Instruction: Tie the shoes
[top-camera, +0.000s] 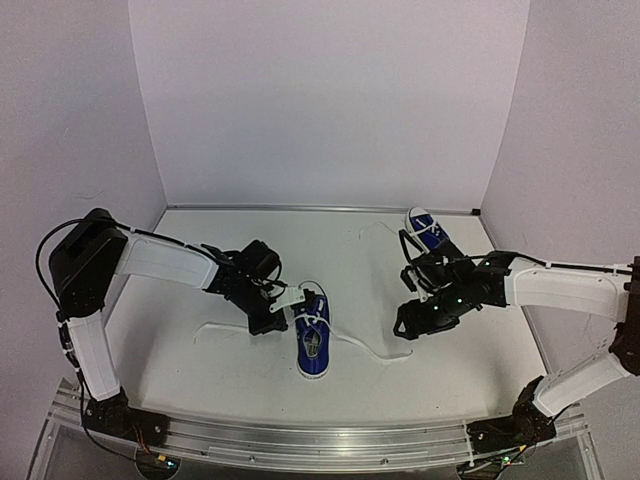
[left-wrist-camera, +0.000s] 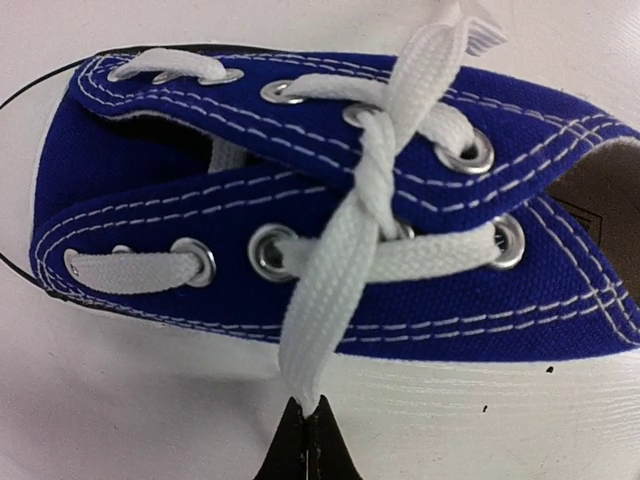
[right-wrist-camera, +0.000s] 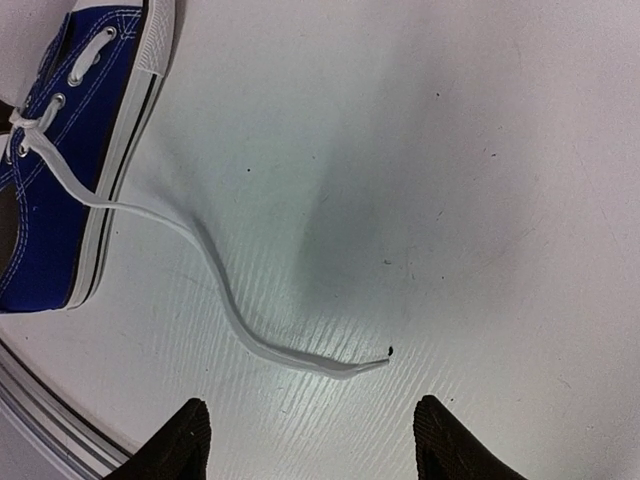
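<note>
One blue shoe (top-camera: 313, 340) with a white sole lies near the table's middle, toe toward the back edge. My left gripper (top-camera: 290, 298) is at its left side, shut on a white lace (left-wrist-camera: 330, 300) that runs down from the half knot over the eyelets into the pinched fingertips (left-wrist-camera: 290, 450). The shoe's other lace (right-wrist-camera: 230, 320) trails right across the table and ends just ahead of my right gripper (right-wrist-camera: 312, 440). That gripper stands open with nothing between its fingers (right-wrist-camera: 190, 435). The second shoe (top-camera: 428, 232) sits at the back right corner, behind the right gripper (top-camera: 408, 325).
White walls close the table at the back and both sides. A metal rail (top-camera: 300, 440) runs along the near edge. A loose stretch of lace (top-camera: 215, 328) lies on the table left of the near shoe, under the left arm.
</note>
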